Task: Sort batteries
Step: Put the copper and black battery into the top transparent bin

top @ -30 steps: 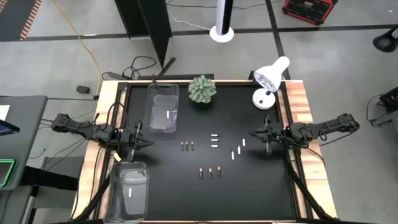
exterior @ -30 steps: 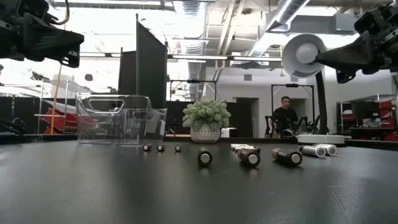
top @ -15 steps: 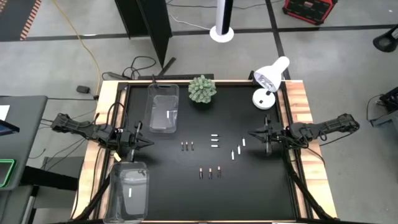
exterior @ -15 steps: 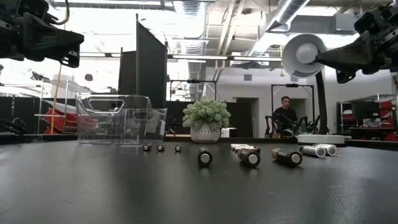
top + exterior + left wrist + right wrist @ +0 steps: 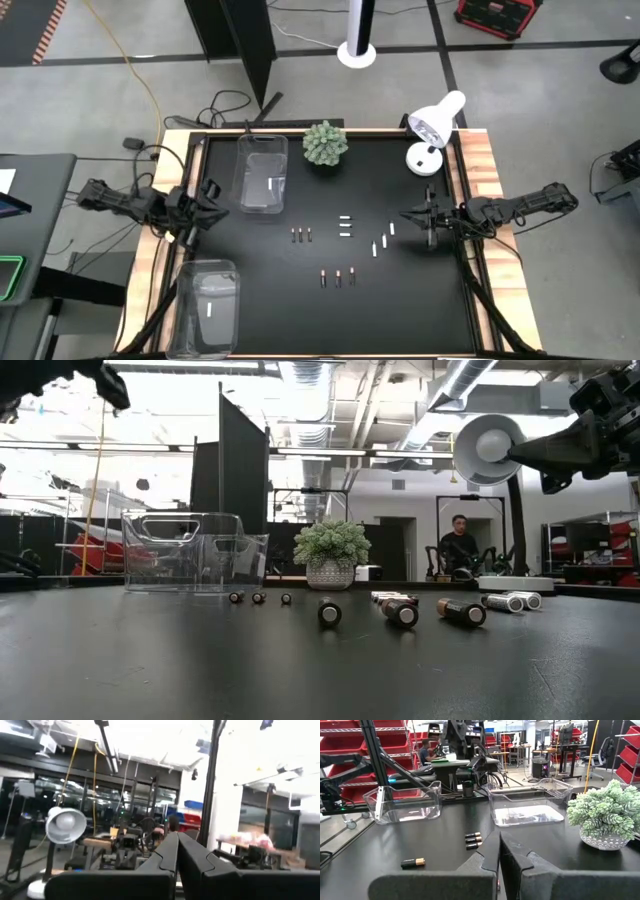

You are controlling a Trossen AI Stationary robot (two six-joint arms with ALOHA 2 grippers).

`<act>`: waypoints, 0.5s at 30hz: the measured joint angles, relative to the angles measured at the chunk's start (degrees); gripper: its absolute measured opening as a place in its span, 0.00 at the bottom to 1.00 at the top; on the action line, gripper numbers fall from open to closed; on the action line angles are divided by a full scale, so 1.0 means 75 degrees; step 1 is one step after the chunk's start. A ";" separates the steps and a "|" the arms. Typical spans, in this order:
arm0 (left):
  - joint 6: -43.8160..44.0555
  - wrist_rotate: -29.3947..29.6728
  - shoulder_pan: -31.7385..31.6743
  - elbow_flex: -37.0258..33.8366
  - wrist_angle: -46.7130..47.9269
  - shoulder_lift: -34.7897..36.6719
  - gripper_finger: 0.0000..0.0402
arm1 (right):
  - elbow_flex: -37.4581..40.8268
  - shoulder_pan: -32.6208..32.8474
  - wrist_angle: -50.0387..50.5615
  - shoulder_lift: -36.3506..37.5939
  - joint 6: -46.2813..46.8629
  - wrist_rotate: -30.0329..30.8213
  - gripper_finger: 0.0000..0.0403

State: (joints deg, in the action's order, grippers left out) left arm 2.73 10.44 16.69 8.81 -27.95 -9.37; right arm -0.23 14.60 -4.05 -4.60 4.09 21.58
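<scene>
Black table (image 5: 260,300) holds scattered batteries (image 5: 338,276), both end effectors closed.

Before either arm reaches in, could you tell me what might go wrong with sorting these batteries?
1. The batteries lie in loose groups, with clear gaps between them, but closing on one could nudge its neighbours, and cylinders roll easily.
2. The white batteries are near the middle, the clear bins on the left; a weak grip could drop one on the way.
3. Both the left tool and right tool are shut above the table and must open before descending.
</scene>
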 joint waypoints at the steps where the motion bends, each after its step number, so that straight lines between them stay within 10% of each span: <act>1: -0.0088 -0.0006 0.0000 0.0137 0.0040 -0.0264 0.01 | -0.0001 -0.0001 0.0001 0.0001 -0.0001 0.0000 0.08; 15: -0.1318 0.0871 -0.0143 0.1970 0.0094 -0.5176 0.03 | -0.0001 -0.0061 -0.0004 0.0000 -0.2535 0.0001 0.08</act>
State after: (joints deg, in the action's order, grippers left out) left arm -7.16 16.97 15.61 23.59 -27.24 -48.19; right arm -0.24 14.14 -4.08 -4.60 -14.92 21.58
